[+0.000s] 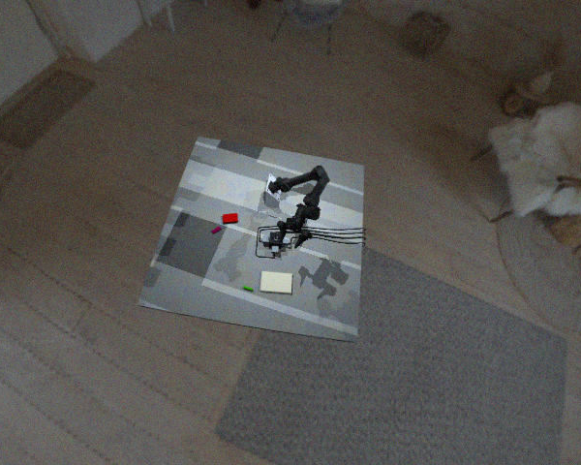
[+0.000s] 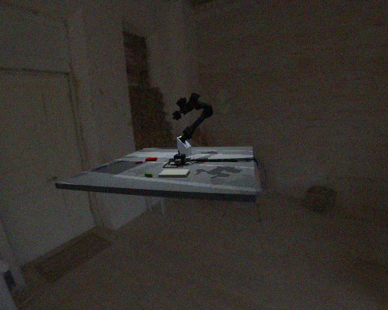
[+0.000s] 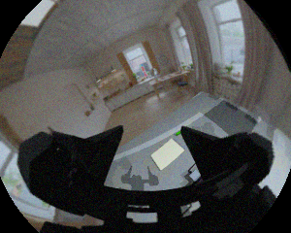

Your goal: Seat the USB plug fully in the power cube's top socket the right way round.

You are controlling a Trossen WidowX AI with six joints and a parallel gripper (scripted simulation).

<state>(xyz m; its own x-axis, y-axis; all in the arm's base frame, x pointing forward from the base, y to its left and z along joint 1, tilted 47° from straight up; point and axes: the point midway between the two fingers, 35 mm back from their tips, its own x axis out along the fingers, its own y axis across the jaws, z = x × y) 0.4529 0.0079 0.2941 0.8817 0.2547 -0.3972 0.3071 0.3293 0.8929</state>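
The dark power cube [image 1: 274, 240] [image 2: 179, 157] stands on the table with pale plugs and black cables around it. Part of it shows behind the right finger in the wrist view [image 3: 194, 175]. The USB plug and the socket on top are too small and dark to make out; how far in or which way round the plug sits cannot be told. My gripper [image 1: 291, 236] [image 3: 152, 128] is open and empty. It is high above the table, tilted outward rather than straight down, and overlaps the cube's right side in the top view.
Black cables [image 1: 336, 233] run from the cube to the table's right edge. A cream block [image 1: 276, 282] [image 2: 174, 173] [image 3: 168, 154] and a green piece [image 1: 248, 289] [image 2: 148, 175] lie in front. A red block [image 1: 229, 218] [image 2: 150, 159] and a magenta piece [image 1: 216, 230] [image 2: 139, 162] lie left.
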